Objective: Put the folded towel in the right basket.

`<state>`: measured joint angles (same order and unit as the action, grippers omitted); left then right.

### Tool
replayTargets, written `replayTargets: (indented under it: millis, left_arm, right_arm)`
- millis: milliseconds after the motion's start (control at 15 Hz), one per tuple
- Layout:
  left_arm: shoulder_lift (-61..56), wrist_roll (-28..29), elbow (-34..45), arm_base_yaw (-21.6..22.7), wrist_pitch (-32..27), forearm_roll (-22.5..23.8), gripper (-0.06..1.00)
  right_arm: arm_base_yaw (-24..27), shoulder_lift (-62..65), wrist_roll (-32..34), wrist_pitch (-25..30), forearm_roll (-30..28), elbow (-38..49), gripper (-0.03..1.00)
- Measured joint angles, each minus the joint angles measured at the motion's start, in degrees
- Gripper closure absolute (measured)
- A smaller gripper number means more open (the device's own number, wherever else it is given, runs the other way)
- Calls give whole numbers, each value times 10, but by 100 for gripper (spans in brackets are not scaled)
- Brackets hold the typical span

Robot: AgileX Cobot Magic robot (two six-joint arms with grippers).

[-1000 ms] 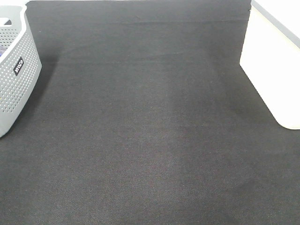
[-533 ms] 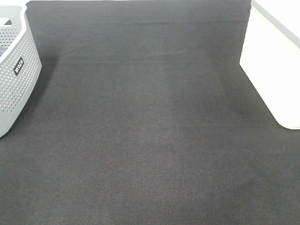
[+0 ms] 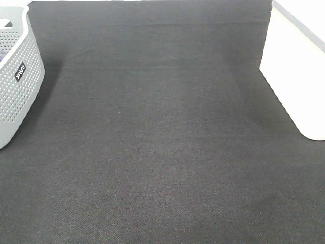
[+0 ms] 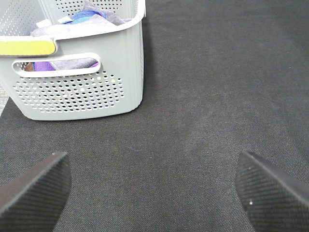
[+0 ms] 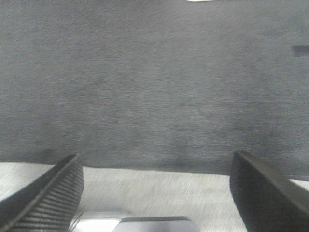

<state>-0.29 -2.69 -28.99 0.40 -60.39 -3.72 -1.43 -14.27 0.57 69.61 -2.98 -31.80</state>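
No folded towel lies on the black mat (image 3: 162, 132). The grey perforated basket (image 3: 14, 76) stands at the left edge; in the left wrist view this basket (image 4: 82, 72) holds purple, blue and grey cloth (image 4: 82, 17). A white bin (image 3: 299, 66) stands at the right edge. Neither arm shows in the high view. My left gripper (image 4: 154, 193) is open and empty above the mat, facing the grey basket. My right gripper (image 5: 154, 193) is open and empty over the mat, with a pale surface (image 5: 154, 193) below it.
The mat (image 4: 217, 72) stretches between the grey basket and the white bin. A short white strip shows at the top of the right wrist view (image 5: 207, 1).
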Motion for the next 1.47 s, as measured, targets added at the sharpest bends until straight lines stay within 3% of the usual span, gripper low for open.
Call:
replayTargets:
  millis: [333, 1467]
  left_arm:
    - [0, 0, 0, 0, 0, 0, 7]
    - [0, 0, 0, 0, 0, 0, 7]
  right_arm:
    - [0, 52, 0, -78, -8, 28, 19]
    - [0, 86, 0, -83, -8, 29, 19]
